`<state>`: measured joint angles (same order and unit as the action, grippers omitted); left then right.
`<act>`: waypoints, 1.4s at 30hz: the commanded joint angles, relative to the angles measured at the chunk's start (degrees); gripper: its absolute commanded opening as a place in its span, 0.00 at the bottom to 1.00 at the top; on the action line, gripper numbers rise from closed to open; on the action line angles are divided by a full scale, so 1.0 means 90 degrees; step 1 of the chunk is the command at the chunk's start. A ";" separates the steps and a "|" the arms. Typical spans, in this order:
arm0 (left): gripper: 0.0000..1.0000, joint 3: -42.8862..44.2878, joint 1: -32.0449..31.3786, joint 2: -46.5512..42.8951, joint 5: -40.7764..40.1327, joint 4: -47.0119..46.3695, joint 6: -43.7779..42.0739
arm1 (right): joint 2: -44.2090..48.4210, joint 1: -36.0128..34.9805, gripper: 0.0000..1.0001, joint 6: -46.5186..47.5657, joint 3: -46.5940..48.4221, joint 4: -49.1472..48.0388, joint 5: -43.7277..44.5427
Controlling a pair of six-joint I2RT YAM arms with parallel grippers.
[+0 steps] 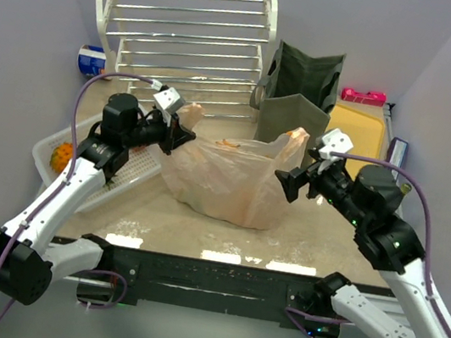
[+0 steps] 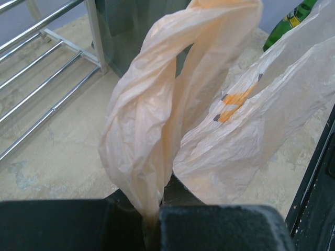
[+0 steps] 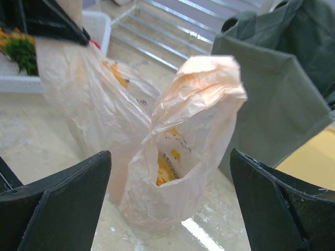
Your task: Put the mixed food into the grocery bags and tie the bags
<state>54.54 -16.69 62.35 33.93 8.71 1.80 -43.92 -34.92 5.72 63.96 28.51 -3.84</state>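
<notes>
The peach plastic bag sits in the middle of the table, bulging. My left gripper is shut on its left handle and holds it up. My right gripper is open, its fingers on either side of the bag's right handle loop, which stands up free. Orange print shows inside the bag. The olive-green tote stands upright behind the bag and also shows in the right wrist view. An orange fruit lies in the white tray at the left.
A white and chrome wire rack stands at the back left. A blue packet lies beside it. A pink thing and a yellow board are at the back right. A green bottle shows in the left wrist view.
</notes>
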 commanded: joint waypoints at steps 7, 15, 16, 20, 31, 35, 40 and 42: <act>0.00 0.0082 0.0077 -0.0043 0.0224 -0.0225 -0.0122 | -0.0061 0.0003 0.99 0.0673 -0.0993 -0.1614 0.0532; 0.00 0.0092 0.0077 0.0035 0.0341 -0.0255 -0.0103 | 0.0017 0.0003 0.99 0.1142 -0.1569 -0.2746 0.0710; 0.00 0.0102 0.0067 0.0055 0.0351 -0.0245 -0.0103 | -0.0012 0.0012 0.99 0.1229 -0.1599 -0.2835 0.0545; 0.00 0.0102 0.0077 0.0065 0.0419 -0.0226 -0.0122 | -0.0246 0.0012 0.87 0.1337 -0.1658 -0.3138 0.0241; 0.00 0.0355 -0.0050 0.0522 0.1044 -0.0177 0.0141 | -0.0430 0.0003 0.10 0.0928 -0.1795 -0.3559 -0.1515; 0.00 0.0842 -0.0566 0.0923 0.1035 0.0455 -0.0141 | -0.0920 0.0003 0.00 0.0654 -0.1590 -0.3627 -0.2521; 0.00 0.1311 -0.0724 0.1440 0.1287 0.0965 -0.0463 | -0.1593 0.0003 0.00 0.0683 -0.1034 -0.2915 -0.3769; 0.00 0.1468 -0.0763 0.1694 0.1521 0.1267 -0.0551 | -0.1935 0.0003 0.00 0.0683 -0.0780 -0.2574 -0.4132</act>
<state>63.24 -23.31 74.59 42.98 15.16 -0.19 -58.28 -34.92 12.82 51.03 1.41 -29.28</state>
